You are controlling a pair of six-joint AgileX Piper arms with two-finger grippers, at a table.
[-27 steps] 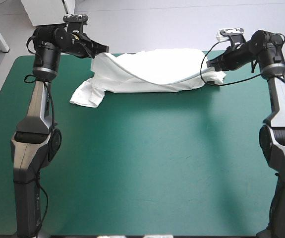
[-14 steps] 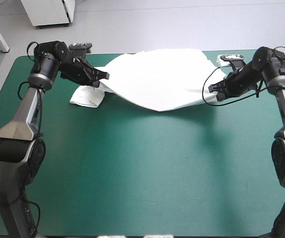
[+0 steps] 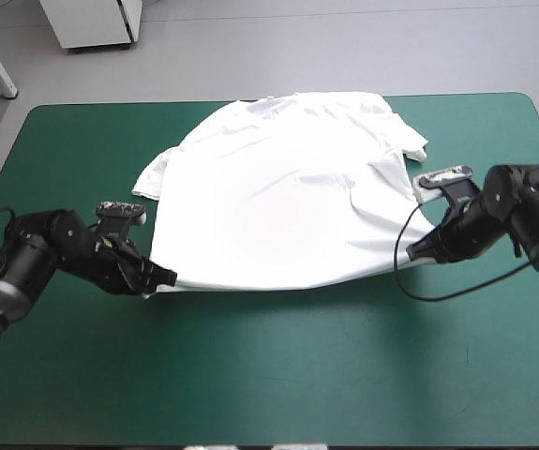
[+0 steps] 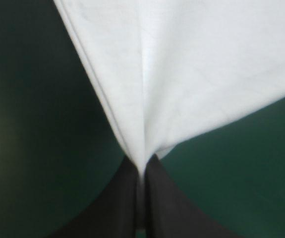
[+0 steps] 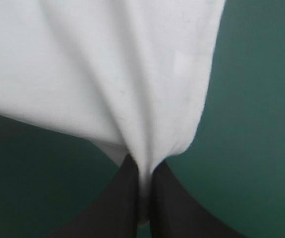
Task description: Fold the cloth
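The white T-shirt (image 3: 283,197) lies spread over the far half of the teal-green table, its near hem stretched between my two grippers. My left gripper (image 3: 161,278) is shut on the hem's left corner, low over the table. The right gripper (image 3: 417,251) is shut on the hem's right corner. In the left wrist view the cloth (image 4: 182,69) fans out from the closed black fingers (image 4: 120,203). The right wrist view shows the T-shirt (image 5: 97,64) bunched into the pinch of that gripper (image 5: 143,173). One sleeve (image 3: 157,171) lies at the far left, the other (image 3: 405,139) at the far right.
Bare teal-green cover (image 3: 278,375) stretches from the shirt's near hem to the table's front edge. The shirt's far edge lies close to the table's far edge (image 3: 110,105).
Both grippers have pulled the held hem toward the table's near side and down, and the raised, draped shirt has opened out into a spread sheet.
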